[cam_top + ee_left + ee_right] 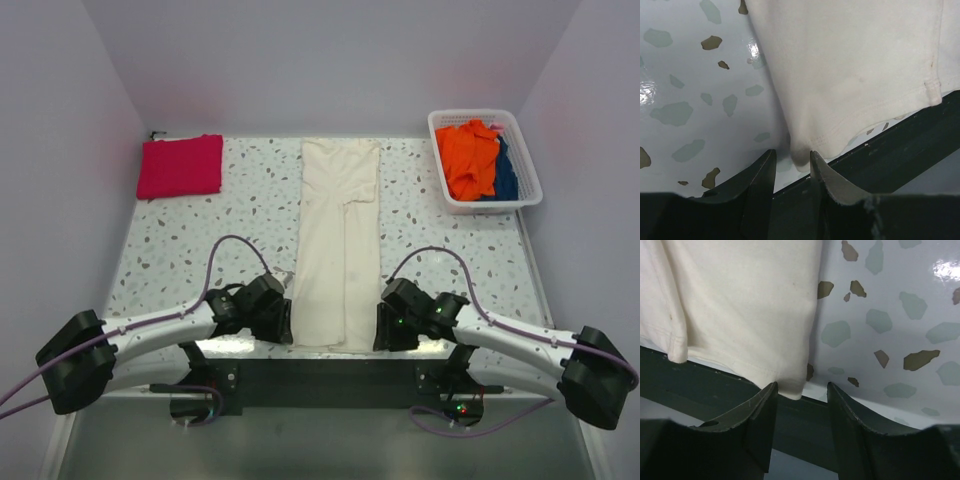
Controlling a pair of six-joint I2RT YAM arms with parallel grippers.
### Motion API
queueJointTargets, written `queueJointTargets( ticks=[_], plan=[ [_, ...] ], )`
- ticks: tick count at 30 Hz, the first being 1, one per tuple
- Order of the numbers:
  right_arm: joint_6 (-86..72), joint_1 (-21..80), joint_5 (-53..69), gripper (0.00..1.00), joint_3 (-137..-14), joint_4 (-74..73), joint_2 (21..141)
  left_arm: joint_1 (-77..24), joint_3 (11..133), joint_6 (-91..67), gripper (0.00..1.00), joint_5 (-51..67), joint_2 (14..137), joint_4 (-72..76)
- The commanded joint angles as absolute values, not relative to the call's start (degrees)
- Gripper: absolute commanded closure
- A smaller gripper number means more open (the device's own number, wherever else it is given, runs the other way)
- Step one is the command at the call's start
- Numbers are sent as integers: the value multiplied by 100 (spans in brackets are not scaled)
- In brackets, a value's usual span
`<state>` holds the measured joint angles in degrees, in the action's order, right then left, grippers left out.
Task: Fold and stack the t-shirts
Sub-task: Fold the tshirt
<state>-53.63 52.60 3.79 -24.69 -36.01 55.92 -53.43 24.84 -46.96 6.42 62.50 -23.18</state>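
Left gripper: low at the near edge of the table, its two dark fingers parted by a narrow gap. The near left corner of the cream-white t-shirt lies right at the fingertips, and they are not pinching it.
Crimson-pink t-shirt: folded into a flat rectangle in the far left corner of the table, well apart from both arms and from the other shirt.
Cream-white t-shirt: folded lengthwise into a long narrow strip down the middle of the table. The collar end is at the far edge. The hem end is at the near edge, where it stops just short of the dark rail. It lies flat between the two grippers.
Right gripper: low at the near right corner of the same shirt, mirroring the left one. Its fingers stand moderately wide, and the hem corner sits between their tips, against the left finger.
White basket: in the far right corner of the table, holding crumpled orange cloth with blue cloth beside it.
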Motion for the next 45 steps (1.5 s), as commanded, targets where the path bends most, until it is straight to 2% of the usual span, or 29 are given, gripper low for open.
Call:
queueJointTargets(
  ticks=[1,11,14,16,17,18,20,22,28,32,39,45],
  plan=[
    [-5581,5282,659,52,-2312,-3287,5677,-5370,2461,-4808,62,782,6293,-2083],
    [-5757,5282,844,59,-2171,-2927,5915,-5370,2119,-4974,59,1072,6328,-1583],
    [-5774,5282,835,64,-2197,-2944,5950,-5370,2074,-5001,62,1125,6354,-1477],
    [-5774,5274,782,68,-2250,-2953,5976,-5370,2074,-5010,70,1151,6337,-1433],
    [-5766,5282,756,74,-2328,-3014,5968,-5370,2135,-5010,75,1151,6337,-1415],
    [-5731,5282,669,77,-2399,-3049,5959,-5370,2179,-4992,84,1143,6328,-1424],
    [-5669,5282,528,84,-2652,-3233,5880,-5370,2363,-4949,94,1073,6346,-1450],
    [-5503,5282,247,90,-2899,-3409,5836,-5353,2522,-4852,100,1020,6407,-1477],
    [-4914,5282,-692,99,-4059,-3928,6125,-4897,3172,-4449,100,1028,6749,-1512],
    [-4589,5203,-1098,99,-4674,-3815,6687,-4448,3698,-4158,100,1248,7118,-1415],
    [-3895,4274,-1134,100,-5422,-2937,8048,-3973,4719,-3736,100,1133,8294,-1196],
    [-3595,3894,-1186,100,-6134,-2400,8920,-3543,5352,-3735,100,1072,9113,-871]
  ],
)
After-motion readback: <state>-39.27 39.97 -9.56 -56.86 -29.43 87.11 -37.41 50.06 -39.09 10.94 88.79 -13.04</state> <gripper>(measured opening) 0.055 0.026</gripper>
